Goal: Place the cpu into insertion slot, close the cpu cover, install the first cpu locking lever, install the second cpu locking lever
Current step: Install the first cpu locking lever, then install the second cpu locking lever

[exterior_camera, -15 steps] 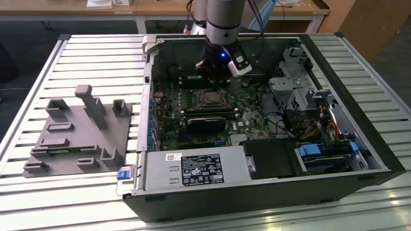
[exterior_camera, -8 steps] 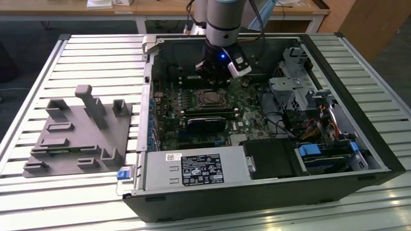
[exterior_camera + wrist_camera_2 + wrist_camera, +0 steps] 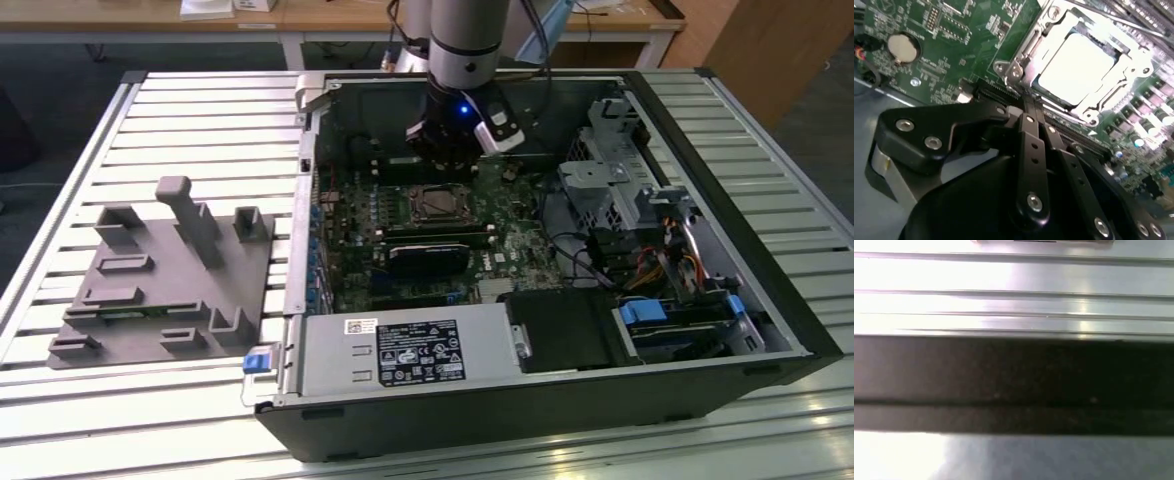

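Note:
The cpu point(image 3: 1076, 67), a pale silver square, lies in the insertion slot point(image 3: 416, 192) on the green motherboard point(image 3: 954, 30). The silvery cpu cover point(image 3: 1128, 62) lies down around the chip's edges. In the exterior view the cpu point(image 3: 438, 205) sits mid-board inside the open computer case point(image 3: 747, 330). My gripper point(image 3: 447, 176) hangs just behind the slot, low over the board. In the second wrist view my gripper point(image 3: 1029, 102) has its black fingers pressed together with nothing between them, the tips at the socket's near edge.
A black card point(image 3: 427, 258) lies in front of the slot and a power supply point(image 3: 380, 350) fills the case's near corner. Drive cages point(image 3: 607, 180) and cables point(image 3: 654, 265) crowd the exterior view's right. A grey fixture point(image 3: 160, 270) stands on the slatted table point(image 3: 1014, 285).

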Controlling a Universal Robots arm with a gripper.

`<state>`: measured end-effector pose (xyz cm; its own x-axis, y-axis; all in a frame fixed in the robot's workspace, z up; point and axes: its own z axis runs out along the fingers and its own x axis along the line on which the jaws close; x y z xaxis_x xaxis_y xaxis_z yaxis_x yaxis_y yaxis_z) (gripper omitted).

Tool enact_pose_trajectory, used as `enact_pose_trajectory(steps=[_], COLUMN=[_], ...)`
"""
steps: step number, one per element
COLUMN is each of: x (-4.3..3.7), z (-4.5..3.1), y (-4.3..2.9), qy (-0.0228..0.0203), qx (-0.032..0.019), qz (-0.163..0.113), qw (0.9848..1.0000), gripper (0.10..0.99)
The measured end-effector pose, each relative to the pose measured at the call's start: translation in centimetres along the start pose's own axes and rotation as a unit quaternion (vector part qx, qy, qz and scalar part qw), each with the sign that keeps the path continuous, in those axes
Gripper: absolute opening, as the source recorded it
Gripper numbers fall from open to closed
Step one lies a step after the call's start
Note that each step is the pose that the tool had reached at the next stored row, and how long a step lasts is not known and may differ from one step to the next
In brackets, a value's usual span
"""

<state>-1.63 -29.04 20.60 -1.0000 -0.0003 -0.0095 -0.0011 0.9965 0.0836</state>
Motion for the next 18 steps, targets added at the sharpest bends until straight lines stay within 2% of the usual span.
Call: enact_pose_trajectory(steps=[18], x=[-0.03], z=[-0.18], y=[-0.43], qy=[0.0000], qx=[0.0000], qz=[0.000], qw=[1.0000], gripper=[0.106])
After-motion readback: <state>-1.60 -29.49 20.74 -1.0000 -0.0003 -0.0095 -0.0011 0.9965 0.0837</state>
